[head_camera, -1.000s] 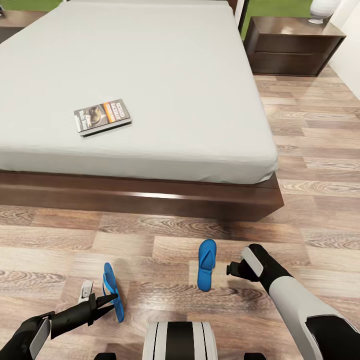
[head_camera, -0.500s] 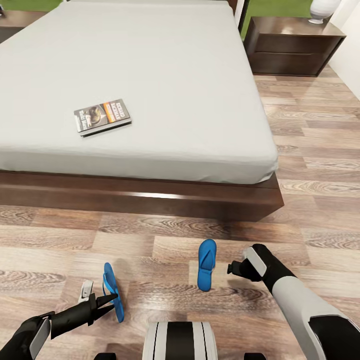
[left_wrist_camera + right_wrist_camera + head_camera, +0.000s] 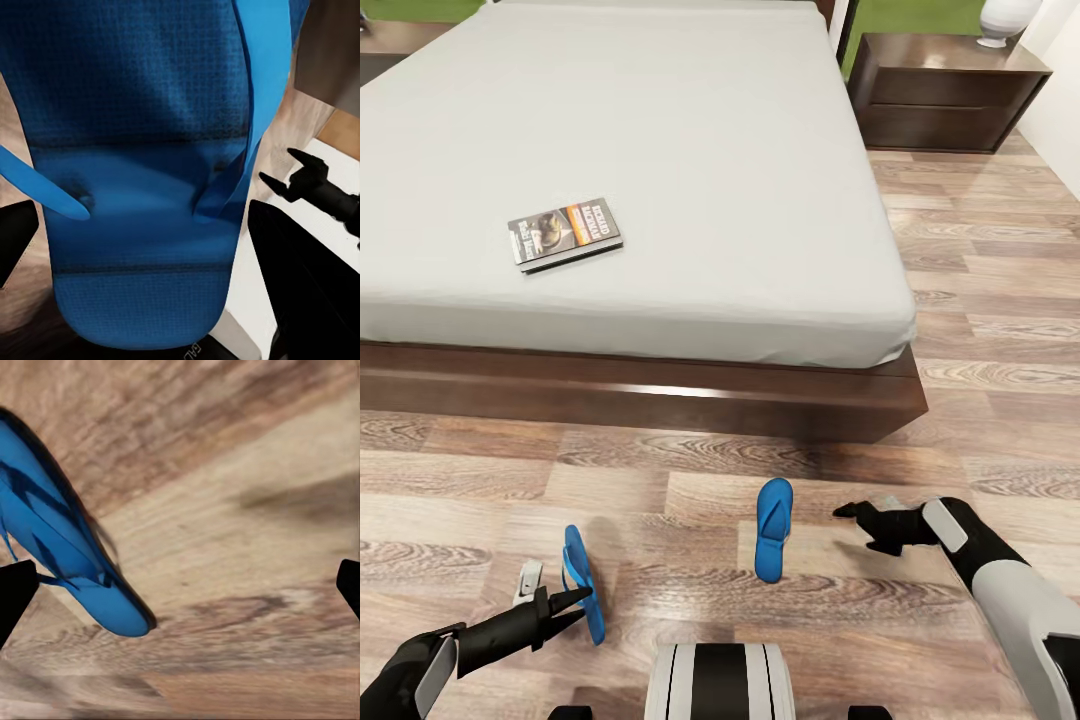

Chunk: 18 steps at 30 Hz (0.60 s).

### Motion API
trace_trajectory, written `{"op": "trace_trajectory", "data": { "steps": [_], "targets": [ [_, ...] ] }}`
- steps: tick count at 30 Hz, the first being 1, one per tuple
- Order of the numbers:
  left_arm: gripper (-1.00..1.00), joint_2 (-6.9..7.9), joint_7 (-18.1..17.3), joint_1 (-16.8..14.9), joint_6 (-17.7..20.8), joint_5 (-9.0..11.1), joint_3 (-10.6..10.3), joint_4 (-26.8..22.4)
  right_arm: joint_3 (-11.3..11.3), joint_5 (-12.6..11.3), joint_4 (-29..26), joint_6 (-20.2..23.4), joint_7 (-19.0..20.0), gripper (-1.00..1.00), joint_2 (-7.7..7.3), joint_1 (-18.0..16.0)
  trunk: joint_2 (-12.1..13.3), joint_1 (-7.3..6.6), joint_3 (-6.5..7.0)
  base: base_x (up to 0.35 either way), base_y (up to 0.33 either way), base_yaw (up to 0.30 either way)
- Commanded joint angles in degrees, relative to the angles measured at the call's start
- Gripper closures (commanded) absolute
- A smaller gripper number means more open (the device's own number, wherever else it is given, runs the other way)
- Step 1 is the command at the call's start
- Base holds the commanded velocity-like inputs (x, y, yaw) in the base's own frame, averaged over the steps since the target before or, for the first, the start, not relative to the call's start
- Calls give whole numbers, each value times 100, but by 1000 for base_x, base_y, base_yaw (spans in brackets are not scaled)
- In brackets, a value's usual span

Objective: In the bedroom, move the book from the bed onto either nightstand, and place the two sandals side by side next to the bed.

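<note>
The book [image 3: 565, 234] on the bed [image 3: 690, 150] has an orange title band with white letters; they are too small to read; a black robot part in the left wrist view shows partial letters "GAL".

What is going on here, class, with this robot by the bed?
The robot faces the bed, working on a pair of blue sandals. Its left gripper grips one sandal, holding it on edge above the wood floor. The other sandal lies flat on the floor, and the right gripper hovers open beside it without touching. The book sits untouched on the mattress, and a nightstand stands beyond the bed's far corner.
</note>
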Motion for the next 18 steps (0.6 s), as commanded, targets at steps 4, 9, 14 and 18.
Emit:
{"op": "trace_trajectory", "data": {
  "steps": [4,9,14,18],
  "targets": [
    [100,15,6,-2,33,13,-2,-6,-135,-35,406,12,1019,-100,-358,40,-1,-1,-3,0,0,0],
    [100,-14,124,-2,26,6,1,-5,-171,-38,998,-216,1740,-100,-653,88,-1,-1,-3,0,0,0],
    [100,-28,330,-2,25,21,15,-41,-165,7,1278,-810,1993,-100,-890,106,-1,-1,-3,0,0,0],
    [100,-44,390,-2,46,27,18,-310,-163,22,1419,-1074,2244,-100,-1005,161,-1,-1,-3,0,0,0]
  ]
}}
